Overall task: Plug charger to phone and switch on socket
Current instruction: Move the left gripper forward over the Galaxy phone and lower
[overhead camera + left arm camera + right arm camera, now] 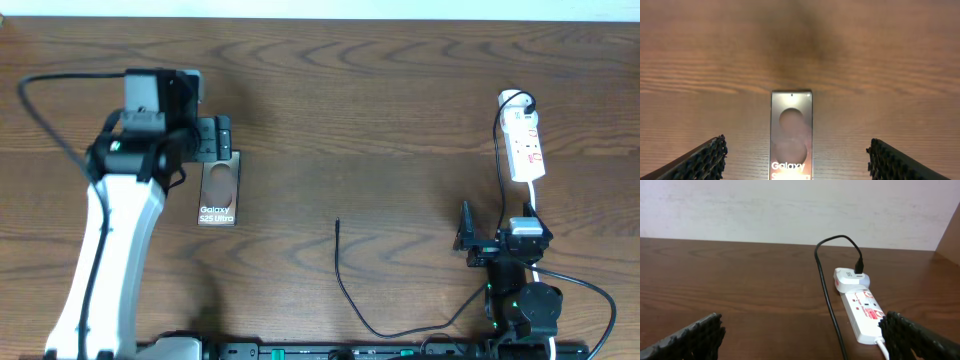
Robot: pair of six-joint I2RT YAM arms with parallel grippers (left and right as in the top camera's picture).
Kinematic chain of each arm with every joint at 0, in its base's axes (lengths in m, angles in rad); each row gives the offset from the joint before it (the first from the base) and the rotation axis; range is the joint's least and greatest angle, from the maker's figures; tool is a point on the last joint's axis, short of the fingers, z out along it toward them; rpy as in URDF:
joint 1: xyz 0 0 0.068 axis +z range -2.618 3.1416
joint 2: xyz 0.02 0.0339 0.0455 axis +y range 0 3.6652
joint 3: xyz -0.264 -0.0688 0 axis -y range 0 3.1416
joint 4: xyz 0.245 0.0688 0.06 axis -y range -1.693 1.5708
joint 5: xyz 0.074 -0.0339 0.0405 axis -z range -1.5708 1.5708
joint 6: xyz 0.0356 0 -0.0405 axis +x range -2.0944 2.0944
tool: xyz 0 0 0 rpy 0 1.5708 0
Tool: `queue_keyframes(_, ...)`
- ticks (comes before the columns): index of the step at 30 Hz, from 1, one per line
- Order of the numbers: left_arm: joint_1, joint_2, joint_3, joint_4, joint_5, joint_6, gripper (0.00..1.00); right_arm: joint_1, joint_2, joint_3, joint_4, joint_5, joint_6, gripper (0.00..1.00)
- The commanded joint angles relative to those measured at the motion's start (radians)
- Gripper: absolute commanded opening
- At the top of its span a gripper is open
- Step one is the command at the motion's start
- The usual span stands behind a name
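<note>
The phone [218, 190] lies flat on the table, dark and glossy with white "Galaxy" lettering. My left gripper [215, 140] is open at the phone's far end. In the left wrist view the phone [791, 125] lies between the spread fingers [796, 144], untouched. The charger cable [345, 285] lies loose on the table with its slim tip [337, 224] free at mid-table. The white socket strip [526, 148] lies at the right. My right gripper [497, 240] is open and empty just in front of it. In the right wrist view [801, 320] the strip [862, 310] is by the right finger.
A white adapter [850, 277] is plugged into the strip's far end, with the black cable [827, 295] looping out of it. The white strip cord [560, 280] runs back past my right arm. A pale wall stands behind the table's far edge [790, 242].
</note>
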Motion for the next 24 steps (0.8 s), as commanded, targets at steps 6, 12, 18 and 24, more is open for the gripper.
queue_keyframes(6, -0.003, 0.168, 0.020, -0.012, 0.001, -0.004, 0.88, -0.005, -0.005, 0.000, -0.005, 0.001, 0.013, 0.99)
queue_keyframes(12, -0.002, 0.226, 0.020, -0.011, 0.001, 0.000, 0.46, -0.005, -0.005, 0.000, -0.004, 0.001, 0.013, 0.99)
queue_keyframes(18, -0.002, 0.232, 0.019, -0.012, 0.001, 0.000, 0.96, -0.005, -0.005, 0.000, -0.004, 0.001, 0.013, 0.99)
queue_keyframes(24, -0.002, 0.232, 0.012, -0.018, 0.001, 0.000, 0.97, -0.005, -0.005, 0.000, -0.005, 0.001, 0.013, 0.99)
